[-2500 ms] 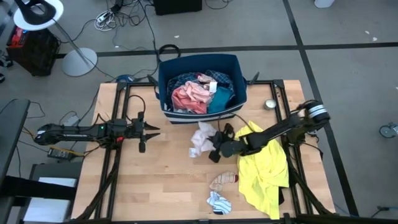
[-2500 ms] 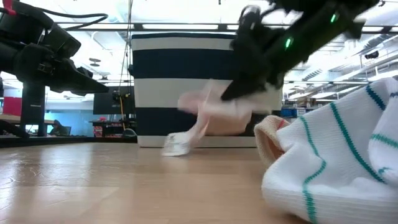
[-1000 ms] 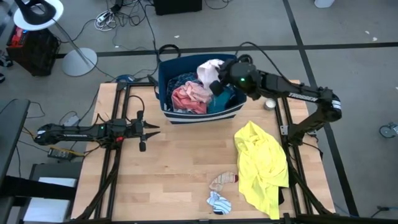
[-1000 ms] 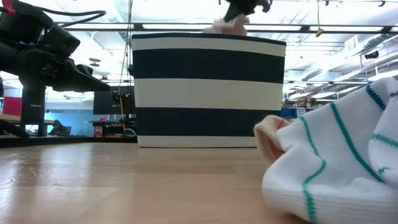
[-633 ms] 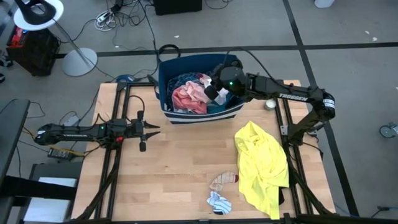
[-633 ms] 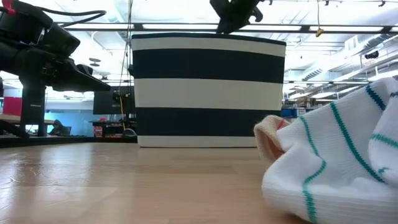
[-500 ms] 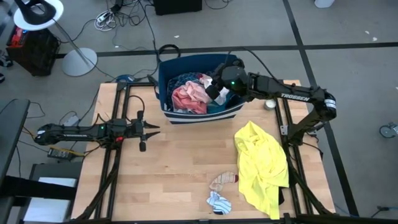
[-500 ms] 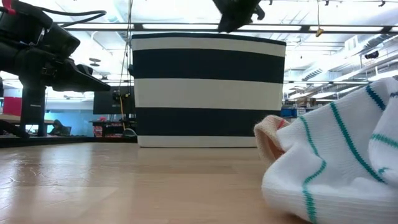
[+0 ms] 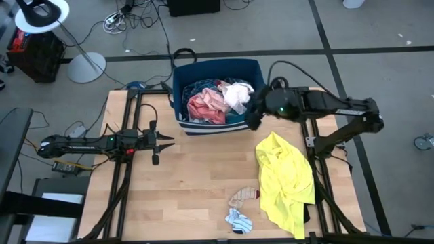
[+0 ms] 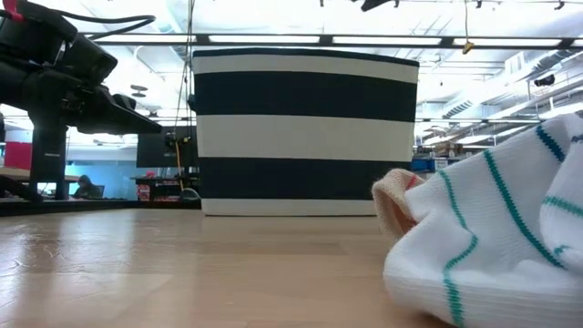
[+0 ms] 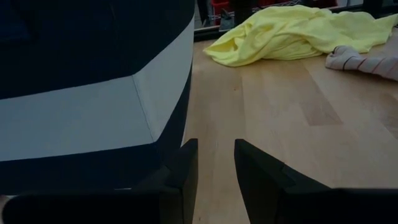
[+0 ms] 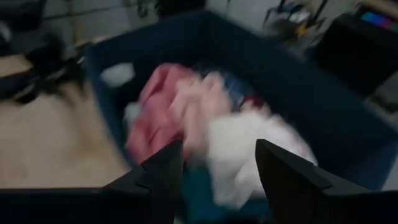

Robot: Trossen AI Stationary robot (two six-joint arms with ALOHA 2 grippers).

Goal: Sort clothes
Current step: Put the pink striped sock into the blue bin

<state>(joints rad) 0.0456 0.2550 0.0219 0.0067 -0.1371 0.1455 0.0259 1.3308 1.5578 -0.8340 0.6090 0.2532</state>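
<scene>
Over the near right corner of the navy blue bin with white stripes [image 9: 215, 98], the right gripper [image 9: 253, 116] hangs with fingers spread wide and nothing between them; right wrist view confirms, both dark fingers [image 12: 163, 167] well apart, empty. Bin sits at the table's far edge, roughly centre.

Inside the bin: pale white-pink crumpled garment [image 9: 237, 95] on top at the right side, salmon pink garment [image 9: 207, 106] to its left, a teal piece [image 9: 239, 114] at the near right, blue plaid fabric [image 9: 198, 88] at the far left. Right wrist view shows the same heap, blurred: white piece [image 12: 249, 152], pink piece [image 12: 161, 109].

On the light wooden table [image 9: 183, 190]: yellow shirt [image 9: 285, 179] spread out at the right side, something black peeking from under its near edge. Small striped pink-and-cream piece [image 9: 243, 196] just left of the yellow shirt. White sock-like piece with teal stripes [image 9: 239, 219] near the front edge, close to the low camera [image 10: 483, 246].

Left gripper [image 9: 163, 141] waits over the table's left part, level, pointing toward the middle, well apart from all clothes. Fingers parted by a narrow gap, holding nothing [image 11: 214, 168]. Left wrist view sees the bin's striped wall [image 11: 93, 112] just beside it and the yellow shirt [image 11: 292, 31] farther off.
</scene>
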